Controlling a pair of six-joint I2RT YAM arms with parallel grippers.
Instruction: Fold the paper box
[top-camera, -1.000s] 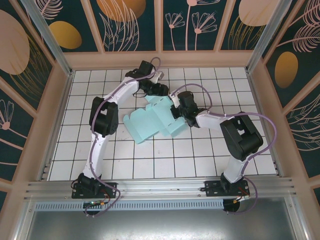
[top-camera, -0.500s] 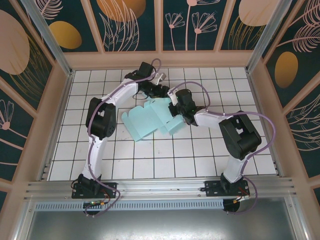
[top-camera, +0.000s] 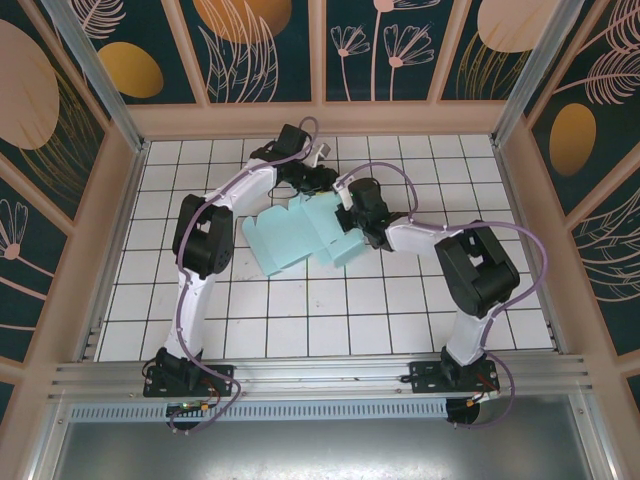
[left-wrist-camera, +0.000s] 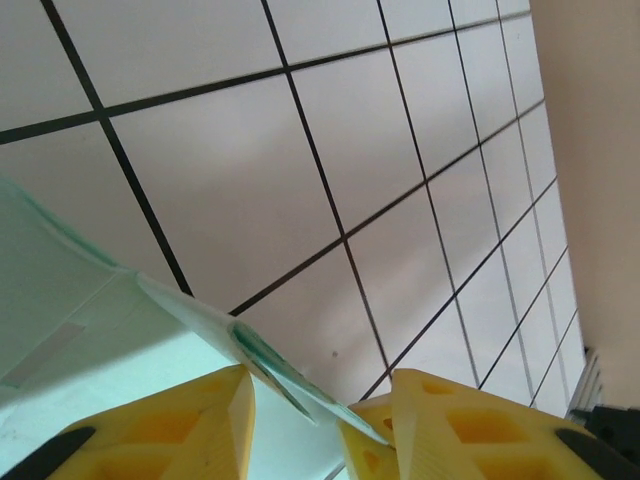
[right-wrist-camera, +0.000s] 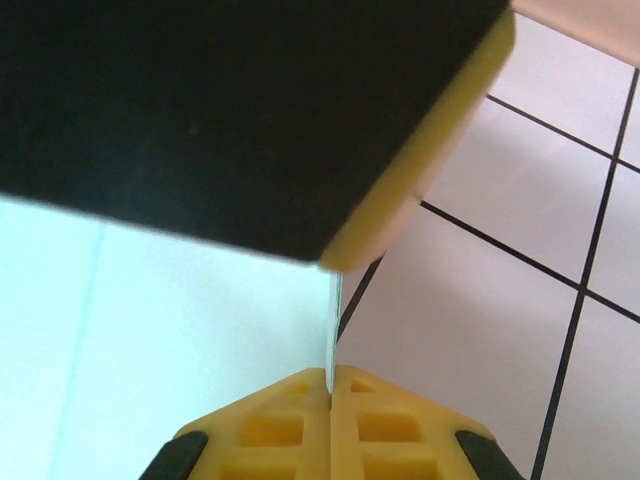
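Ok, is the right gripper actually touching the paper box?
Touching. The right wrist view shows the right gripper closed, with the thin edge of the paper box pinched between its yellow fingers.

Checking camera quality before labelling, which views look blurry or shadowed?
Right wrist: a dark block near the lens is soft-edged, the paper box nearly washed out. Left wrist: tilted, soft shadow across the tiles. Top external: sharp, evenly lit.

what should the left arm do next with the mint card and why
Probably close the left jaws: they stand apart astride an edge of the pale mint thin card cut-out with flaps, while the right jaws are shut on another edge, so a second grip would steady the fold.
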